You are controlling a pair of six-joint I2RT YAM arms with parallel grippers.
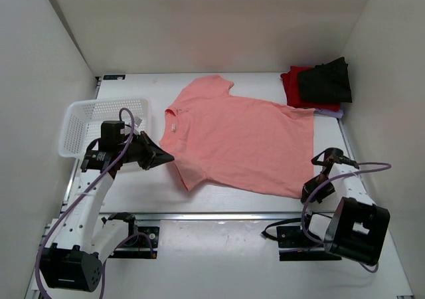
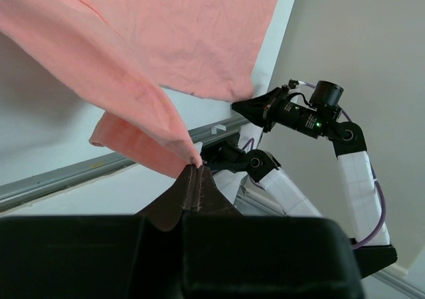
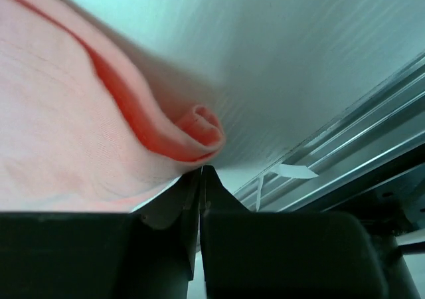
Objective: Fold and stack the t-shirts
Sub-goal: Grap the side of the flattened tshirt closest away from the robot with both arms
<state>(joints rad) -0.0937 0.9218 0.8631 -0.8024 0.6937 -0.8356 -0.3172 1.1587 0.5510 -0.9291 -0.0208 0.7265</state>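
The salmon-pink t-shirt (image 1: 242, 139) lies spread flat on the table, its neck label (image 1: 170, 122) at the left. My left gripper (image 1: 166, 158) is shut on the edge of its near sleeve, and in the left wrist view (image 2: 194, 167) the cloth (image 2: 119, 80) rises in a fold from the tips. My right gripper (image 1: 309, 194) is at the near right hem corner. In the right wrist view (image 3: 200, 171) it is shut, with a rolled bit of the shirt (image 3: 192, 136) at its tips. Folded black (image 1: 325, 83), red (image 1: 291, 85) and pale lavender (image 1: 332, 113) shirts are stacked at the back right.
A white lattice basket (image 1: 99, 123) stands at the left, just behind my left arm. White walls close in the table on both sides and at the back. A metal rail (image 1: 219, 215) runs along the near edge. My right arm (image 2: 312, 116) shows in the left wrist view.
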